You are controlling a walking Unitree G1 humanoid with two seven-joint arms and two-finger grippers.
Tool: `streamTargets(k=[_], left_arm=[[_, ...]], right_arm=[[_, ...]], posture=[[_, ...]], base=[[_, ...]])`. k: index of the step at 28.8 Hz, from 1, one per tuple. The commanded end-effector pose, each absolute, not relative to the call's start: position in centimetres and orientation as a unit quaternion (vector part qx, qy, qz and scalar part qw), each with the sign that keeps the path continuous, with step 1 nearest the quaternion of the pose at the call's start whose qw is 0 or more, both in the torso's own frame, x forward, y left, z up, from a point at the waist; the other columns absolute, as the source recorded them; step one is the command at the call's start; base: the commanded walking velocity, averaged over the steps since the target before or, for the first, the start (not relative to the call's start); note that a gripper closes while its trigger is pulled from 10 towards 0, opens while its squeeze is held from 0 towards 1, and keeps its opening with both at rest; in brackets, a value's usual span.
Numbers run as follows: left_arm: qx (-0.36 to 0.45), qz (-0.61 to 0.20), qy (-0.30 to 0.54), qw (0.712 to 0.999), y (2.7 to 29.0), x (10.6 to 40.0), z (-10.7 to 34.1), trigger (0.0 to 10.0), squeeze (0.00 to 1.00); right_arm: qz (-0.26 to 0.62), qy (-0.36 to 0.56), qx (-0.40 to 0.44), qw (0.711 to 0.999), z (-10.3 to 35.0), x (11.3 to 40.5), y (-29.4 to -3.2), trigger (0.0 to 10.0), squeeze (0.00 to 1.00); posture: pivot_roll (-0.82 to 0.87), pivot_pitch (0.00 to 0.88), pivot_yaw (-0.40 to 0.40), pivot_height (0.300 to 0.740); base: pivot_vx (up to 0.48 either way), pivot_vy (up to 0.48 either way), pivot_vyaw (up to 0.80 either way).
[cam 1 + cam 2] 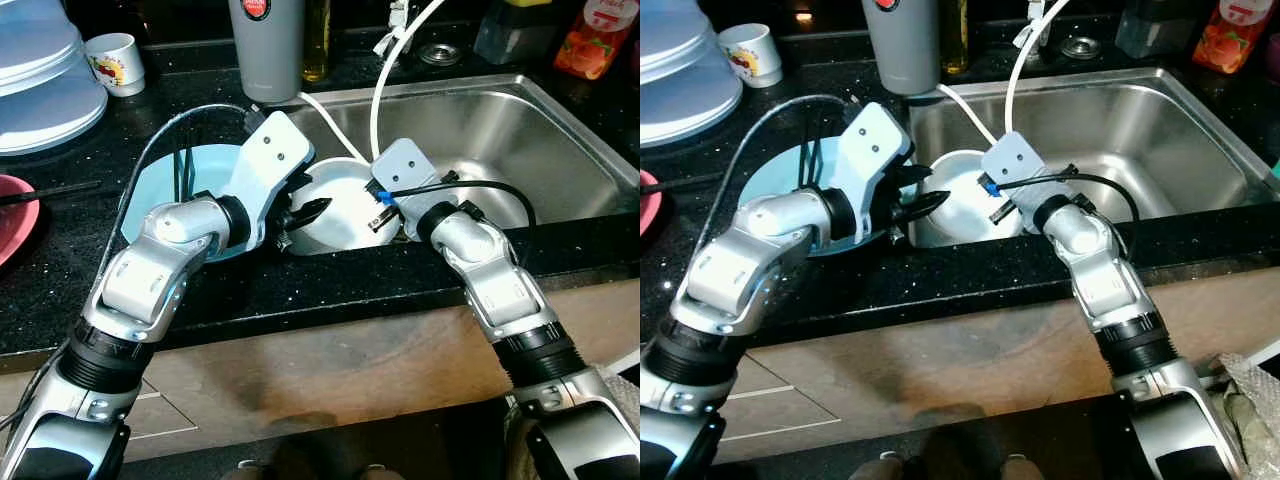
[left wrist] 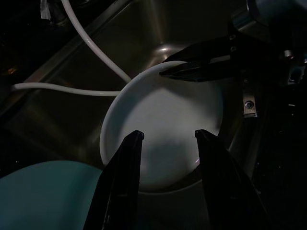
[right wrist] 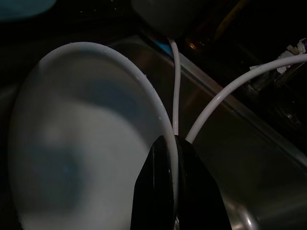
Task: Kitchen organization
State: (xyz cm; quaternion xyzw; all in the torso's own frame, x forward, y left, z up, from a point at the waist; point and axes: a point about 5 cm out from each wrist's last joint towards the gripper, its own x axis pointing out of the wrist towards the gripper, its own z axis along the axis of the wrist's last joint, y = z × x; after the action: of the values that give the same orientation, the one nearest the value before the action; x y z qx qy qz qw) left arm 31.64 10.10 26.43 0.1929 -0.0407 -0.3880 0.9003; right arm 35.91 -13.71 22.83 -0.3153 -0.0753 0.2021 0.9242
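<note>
Here, white plate (image 1: 335, 210) sits in the steel sink (image 1: 520, 130), at its near-left corner, tilted. Right gripper (image 3: 173, 187) is pinched on the plate's rim, one finger either side. Left gripper (image 2: 165, 143) hovers just over the plate's near edge, fingers spread, nothing between them. Light-blue plate (image 1: 160, 195) lies on the black counter (image 1: 330, 285) beside the sink. Two white hoses (image 1: 385, 80) cross the sink behind the plate. Grey tumbler (image 1: 268, 45) and small mug (image 1: 115, 62) stand farther back.
</note>
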Motion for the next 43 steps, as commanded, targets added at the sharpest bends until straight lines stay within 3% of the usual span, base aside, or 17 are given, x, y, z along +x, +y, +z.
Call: streamTargets(k=[1, 12, 14, 15, 16, 17, 20, 22, 26, 28, 29, 36, 39, 40, 43], left_arm=[[0.204, -0.391, -0.028, 0.897, 10.2, 31.4, 25.9, 10.0, 0.0], [0.216, -0.405, -0.009, 0.888, 10.2, 31.2, 25.5, 10.0, 0.0], [0.217, -0.403, -0.009, 0.889, 10.3, 31.2, 25.6, 10.0, 0.0], [0.216, -0.4, -0.009, 0.89, 10.4, 31.3, 25.6, 10.0, 0.0], [0.216, -0.4, -0.009, 0.89, 10.4, 31.3, 25.6, 10.0, 0.0], [0.216, -0.398, -0.009, 0.891, 10.4, 31.3, 25.6, 10.0, 0.0], [0.215, -0.394, -0.009, 0.893, 10.5, 31.4, 25.7, 10.0, 0.0], [0.217, -0.38, -0.009, 0.899, 10.7, 31.6, 25.9, 10.0, 0.0], [0.212, -0.307, -0.007, 0.928, 12.0, 32.7, 26.8, 10.0, 0.0], [0.196, -0.236, 0.004, 0.952, 13.4, 33.7, 27.4, 10.0, 0.0], [0.174, -0.161, 0.024, 0.971, 15.3, 34.5, 27.8, 10.0, 0.0], [0.163, -0.054, 0.096, 0.98, 19.2, 35.0, 27.1, 10.0, 0.0], [0.148, -0.038, 0.103, 0.983, 19.7, 34.9, 27.1, 10.0, 0.04], [0.142, -0.033, 0.105, 0.984, 19.8, 34.9, 27.2, 10.0, 1.0], [0.137, -0.019, 0.111, 0.984, 20.0, 35.0, 27.2, 10.0, 1.0]], right_arm=[[0.22, -0.063, -0.324, 0.918, 22.2, 35.7, -13.2, 10.0, 0.0], [0.268, -0.042, -0.336, 0.902, 21.4, 35.4, -12.9, 10.0, 0.0], [0.271, -0.041, -0.335, 0.902, 21.4, 35.4, -12.9, 10.0, 0.04], [0.273, -0.04, -0.334, 0.901, 21.4, 35.4, -12.8, 10.0, 0.7], [0.273, -0.04, -0.334, 0.901, 21.4, 35.4, -12.8, 10.0, 0.7], [0.274, -0.04, -0.333, 0.901, 21.4, 35.4, -12.8, 10.0, 1.0], [0.27, -0.04, -0.335, 0.902, 21.5, 35.5, -12.8, 10.0, 1.0], [0.261, -0.045, -0.34, 0.902, 21.7, 35.6, -12.9, 10.0, 0.0], [0.243, -0.057, -0.337, 0.908, 22.2, 35.8, -13.2, 10.0, 0.0], [0.23, -0.066, -0.327, 0.914, 22.7, 35.9, -13.3, 10.0, 0.0], [0.217, -0.079, -0.307, 0.923, 23.5, 36.0, -13.5, 10.0, 0.0], [0.231, -0.107, -0.271, 0.928, 24.7, 35.9, -12.7, 10.0, 0.0], [0.256, -0.112, -0.203, 0.939, 25.3, 35.6, -12.0, 10.0, 0.0], [0.264, -0.113, -0.188, 0.939, 25.4, 35.5, -11.8, 10.0, 0.0], [0.29, -0.114, -0.143, 0.939, 25.9, 35.2, -11.2, 10.0, 0.0]], posture=[[0.02, 0.129, 0.031, 0.74], [0.03, 0.128, 0.031, 0.74], [0.03, 0.128, 0.029, 0.74], [0.03, 0.127, 0.029, 0.74], [0.03, 0.127, 0.029, 0.74], [0.03, 0.127, 0.028, 0.74], [0.03, 0.125, 0.027, 0.74], [0.03, 0.124, 0.027, 0.74], [0.03, 0.124, 0.027, 0.74], [0.02, 0.123, 0.029, 0.74], [0.02, 0.123, 0.029, 0.74], [0.02, 0.124, 0.023, 0.74], [0.03, 0.125, 0.02, 0.74], [0.03, 0.125, 0.02, 0.74], [0.03, 0.124, 0.017, 0.74]], base=[[0.0, 0.0, 0.0], [0.0, 0.0, 0.0], [0.0, 0.0, 0.0], [0.0, 0.0, 0.0], [0.0, 0.0, 0.0], [0.0, 0.0, 0.0], [0.0, 0.0, 0.0], [0.0, 0.0, 0.0], [0.0, 0.0, 0.0], [0.0, 0.0, 0.0], [0.0, 0.0, 0.0], [0.0, 0.0, 0.0], [0.0, 0.0, 0.0], [0.0, 0.0, 0.0], [0.0, 0.0, 0.0]])
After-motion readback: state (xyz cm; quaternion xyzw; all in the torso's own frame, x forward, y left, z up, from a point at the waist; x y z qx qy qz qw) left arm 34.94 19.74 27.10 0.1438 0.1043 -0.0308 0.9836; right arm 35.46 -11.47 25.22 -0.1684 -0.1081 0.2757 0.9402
